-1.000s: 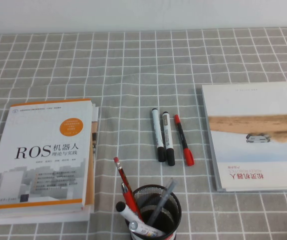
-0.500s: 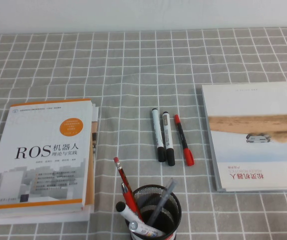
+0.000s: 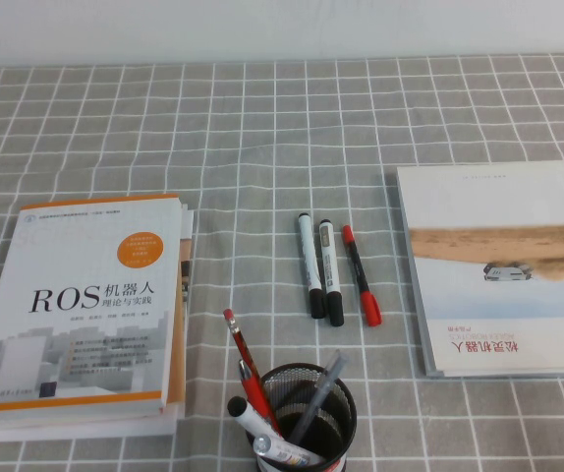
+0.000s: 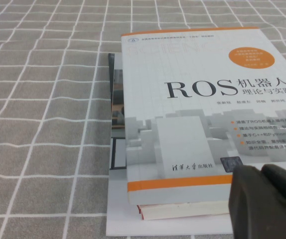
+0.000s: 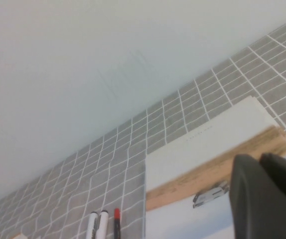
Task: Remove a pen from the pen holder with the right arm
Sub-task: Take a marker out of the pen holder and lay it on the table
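- Low in the middle of the high view, at the bottom edge, the black wire-mesh pen holder (image 3: 347, 423) stands upright on the worktop (image 3: 262, 128), which is covered by a grey cloth with a white grid.
- Inside the holder lean a red pen (image 3: 257, 395), a translucent grey pen (image 3: 323, 388) and a white marker with a black cap (image 3: 250, 419). A thinner red stick (image 3: 233, 332) pokes out toward the upper left. No pen has been lifted out.
- Above the holder in the frame, and apart from it, three loose markers lie side by side: a white marker with black ends (image 3: 310, 265), its twin (image 3: 330, 272) touching it, and a slim red marker (image 3: 361, 275) just to the right.
- At the left of the frame a white-and-orange ROS textbook (image 3: 85, 295) tops a small stack of books lying flat.
- At the right lies a white book with a tan band across its cover (image 3: 503, 265), its title turned toward the far side.
- The left pincer (image 4: 261, 172) is dark, with its two fingers pressed together on nothing. It hangs over the near corner of the ROS textbook (image 4: 193, 99).
- The right pincer (image 5: 260, 160) is fully closed and empty. It is raised above the white book with a tan band across its cover (image 5: 193, 159), away from the pen holder, with the pale wall (image 5: 83, 74) beyond.
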